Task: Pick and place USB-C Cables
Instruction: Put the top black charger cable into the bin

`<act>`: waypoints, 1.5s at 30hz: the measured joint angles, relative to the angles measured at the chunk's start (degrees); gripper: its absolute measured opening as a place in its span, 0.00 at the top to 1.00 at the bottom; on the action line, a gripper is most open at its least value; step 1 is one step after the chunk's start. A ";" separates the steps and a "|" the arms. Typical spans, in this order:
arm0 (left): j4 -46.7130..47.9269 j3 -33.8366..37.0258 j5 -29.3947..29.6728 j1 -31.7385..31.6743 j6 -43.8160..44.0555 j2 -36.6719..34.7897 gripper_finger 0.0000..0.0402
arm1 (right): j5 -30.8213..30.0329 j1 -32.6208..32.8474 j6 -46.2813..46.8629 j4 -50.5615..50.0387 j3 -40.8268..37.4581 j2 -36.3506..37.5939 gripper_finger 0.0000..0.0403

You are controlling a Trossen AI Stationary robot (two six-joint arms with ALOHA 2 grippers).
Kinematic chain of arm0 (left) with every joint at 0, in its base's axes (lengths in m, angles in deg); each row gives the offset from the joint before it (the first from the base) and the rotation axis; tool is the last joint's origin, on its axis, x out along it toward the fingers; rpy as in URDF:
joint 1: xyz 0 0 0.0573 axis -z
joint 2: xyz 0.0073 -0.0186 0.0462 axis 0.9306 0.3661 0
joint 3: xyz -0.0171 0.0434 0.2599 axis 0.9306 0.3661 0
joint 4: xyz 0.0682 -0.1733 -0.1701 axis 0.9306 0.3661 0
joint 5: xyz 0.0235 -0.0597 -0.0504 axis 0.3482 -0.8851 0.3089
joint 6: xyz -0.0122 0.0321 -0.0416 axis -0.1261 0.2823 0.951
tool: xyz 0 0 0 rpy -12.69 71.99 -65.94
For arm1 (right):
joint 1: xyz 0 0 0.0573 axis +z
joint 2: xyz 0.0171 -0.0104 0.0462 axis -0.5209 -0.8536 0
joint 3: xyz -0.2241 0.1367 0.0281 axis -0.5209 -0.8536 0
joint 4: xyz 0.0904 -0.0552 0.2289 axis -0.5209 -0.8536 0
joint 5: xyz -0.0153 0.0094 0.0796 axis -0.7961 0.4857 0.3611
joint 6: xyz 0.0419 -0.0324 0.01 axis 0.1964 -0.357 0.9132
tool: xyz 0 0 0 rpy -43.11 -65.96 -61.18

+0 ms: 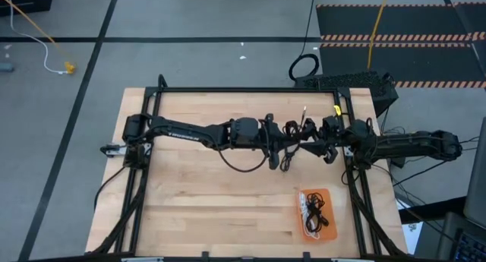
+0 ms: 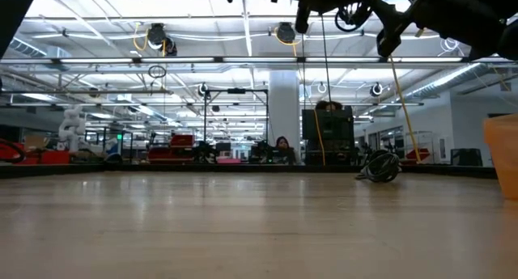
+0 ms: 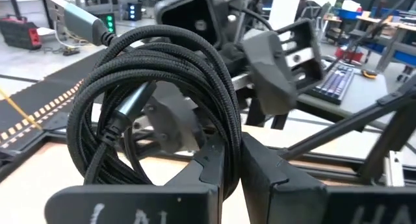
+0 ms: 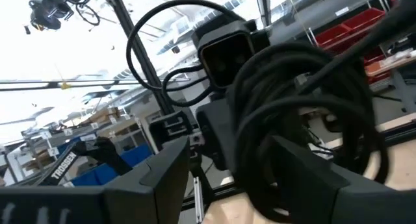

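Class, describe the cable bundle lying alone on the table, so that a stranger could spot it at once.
Start at the wooden table and go to its middle, a little toward the right arm's side. A small dark coiled cable bundle rests there on the wood by itself. The other bundles are either in the orange tray or held up between the two arms.

Both arms are reaching toward each other above the table middle, the left gripper [image 1: 282, 143] clamping tightly, the right gripper [image 1: 323, 144] standing spread.
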 joint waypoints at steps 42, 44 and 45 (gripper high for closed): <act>18.38 -0.17 0.62 -0.97 -0.86 -5.96 0.54 | 5.80 -7.04 1.67 -19.05 4.53 1.36 0.99; 22.19 -0.12 0.65 -1.00 -0.90 -7.82 0.52 | 6.19 -7.23 -0.55 -27.24 7.39 1.43 0.99; 23.48 -0.06 0.66 -0.96 -1.23 -8.32 0.52 | 6.26 -7.26 -1.91 -31.78 9.00 1.47 0.99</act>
